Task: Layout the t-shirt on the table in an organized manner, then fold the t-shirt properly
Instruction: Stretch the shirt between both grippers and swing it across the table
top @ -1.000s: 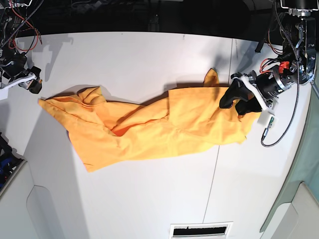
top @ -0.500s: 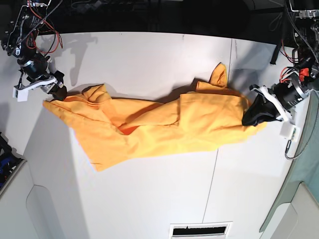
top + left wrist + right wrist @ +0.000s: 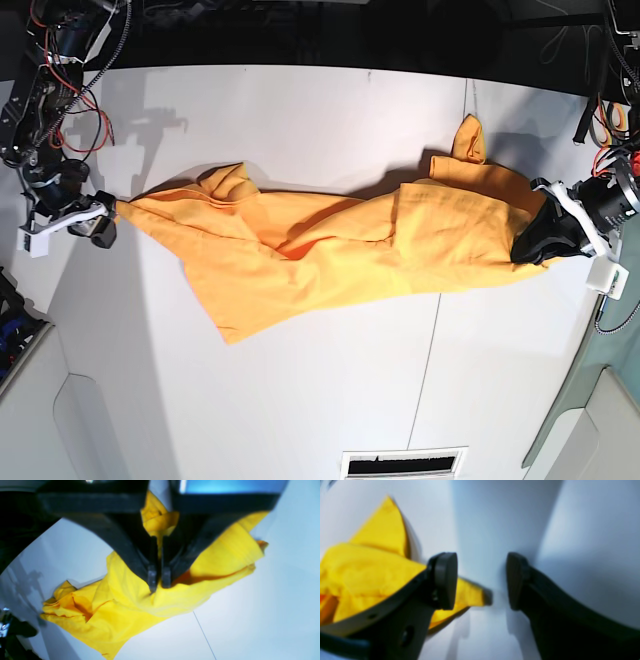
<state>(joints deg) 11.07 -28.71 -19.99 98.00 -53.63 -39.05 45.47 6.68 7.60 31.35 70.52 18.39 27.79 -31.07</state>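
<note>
Nearest to us in the base view we see a dark vent slot (image 3: pixel 403 463) in the table (image 3: pixel 320 400), and a thin seam (image 3: pixel 430 350) runs from there up toward the shirt. The shirt (image 3: pixel 340 250) lies across the middle of the table as a long wrinkled band, stretched between the two arms. Its lower edge hangs in a point toward the vent, on the left side of the seam. A small peak of cloth stands up on the far side of the shirt, near its right end.

At the right end of the shirt the left gripper (image 3: pixel 530 245) has its fingers pressed together on the cloth. In the left wrist view the two dark fingers (image 3: pixel 152 576) nearly touch, with the yellow fabric (image 3: pixel 140 605) pinched between their tips.

At the left end of the shirt the right gripper (image 3: pixel 100 225) stands just beside the corner of the cloth. In the right wrist view its pads (image 3: pixel 445 580) are spread apart, and the shirt corner (image 3: pixel 475 596) reaches past the left pad into the gap between them. This view is blurred.

Beyond the shirt, the far part of the table is white up to a dark background.
</note>
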